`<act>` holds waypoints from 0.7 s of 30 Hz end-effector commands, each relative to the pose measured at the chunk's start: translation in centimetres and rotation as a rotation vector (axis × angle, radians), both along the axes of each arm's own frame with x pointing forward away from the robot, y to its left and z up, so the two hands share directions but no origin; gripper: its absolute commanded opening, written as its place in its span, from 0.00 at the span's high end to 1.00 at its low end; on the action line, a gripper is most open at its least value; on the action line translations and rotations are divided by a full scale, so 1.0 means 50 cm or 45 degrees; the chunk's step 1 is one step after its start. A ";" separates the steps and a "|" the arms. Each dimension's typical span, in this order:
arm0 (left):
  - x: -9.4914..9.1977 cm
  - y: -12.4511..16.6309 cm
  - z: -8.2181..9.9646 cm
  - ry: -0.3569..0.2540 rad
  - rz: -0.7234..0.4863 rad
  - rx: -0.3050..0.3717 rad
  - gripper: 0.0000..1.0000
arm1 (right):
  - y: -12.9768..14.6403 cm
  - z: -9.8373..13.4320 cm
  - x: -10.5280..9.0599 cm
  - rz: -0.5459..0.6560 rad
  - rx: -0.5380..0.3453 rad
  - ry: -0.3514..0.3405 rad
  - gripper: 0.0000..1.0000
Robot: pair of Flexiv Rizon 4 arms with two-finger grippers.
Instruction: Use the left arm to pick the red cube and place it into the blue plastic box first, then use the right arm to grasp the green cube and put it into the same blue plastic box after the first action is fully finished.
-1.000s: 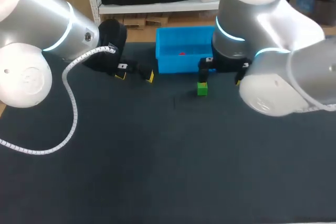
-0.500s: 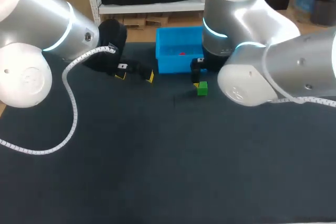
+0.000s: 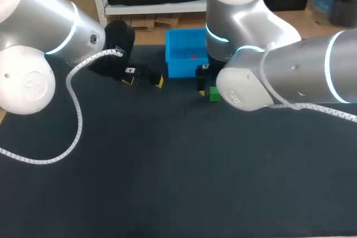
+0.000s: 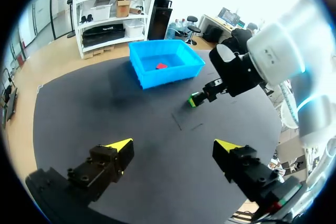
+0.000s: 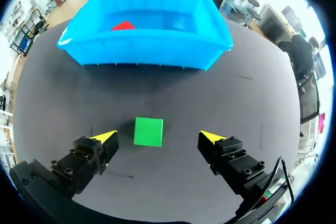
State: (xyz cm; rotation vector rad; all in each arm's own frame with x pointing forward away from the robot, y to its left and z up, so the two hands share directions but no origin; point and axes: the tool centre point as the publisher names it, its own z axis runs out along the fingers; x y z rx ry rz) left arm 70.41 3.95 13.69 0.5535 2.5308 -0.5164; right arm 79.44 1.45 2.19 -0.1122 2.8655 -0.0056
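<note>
red cube (image 5: 123,25) lies inside the blue plastic box (image 5: 142,51), on its floor partly hidden by the near wall as the right wrist view has it, and nothing else shows in the box. green cube (image 5: 148,131) sits on the dark table mat (image 3: 167,165) just in front of the box's near wall, apart from it. the right gripper (image 5: 157,137) is low over that cube with its yellow-tipped fingers spread wide, one on each side; bare mat shows between the cube and each tip, so neither finger touches it. the left gripper (image 4: 173,145) hangs over the mat off to the box's left side in the head view, well apart from both cubes, its fingers also spread with only mat between them. from the left wrist view the right arm's black gripper body stands just beside the green cube.
</note>
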 end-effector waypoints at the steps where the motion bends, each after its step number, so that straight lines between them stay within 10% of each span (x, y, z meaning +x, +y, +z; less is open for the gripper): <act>1: 0.002 0.002 -0.001 -0.001 -0.005 -0.006 0.00 | 0.006 -0.010 0.014 0.003 -0.003 0.016 0.00; 21: 0.002 0.002 -0.001 -0.001 -0.005 -0.006 0.00 | 0.003 -0.032 0.029 0.024 0.011 0.017 0.00</act>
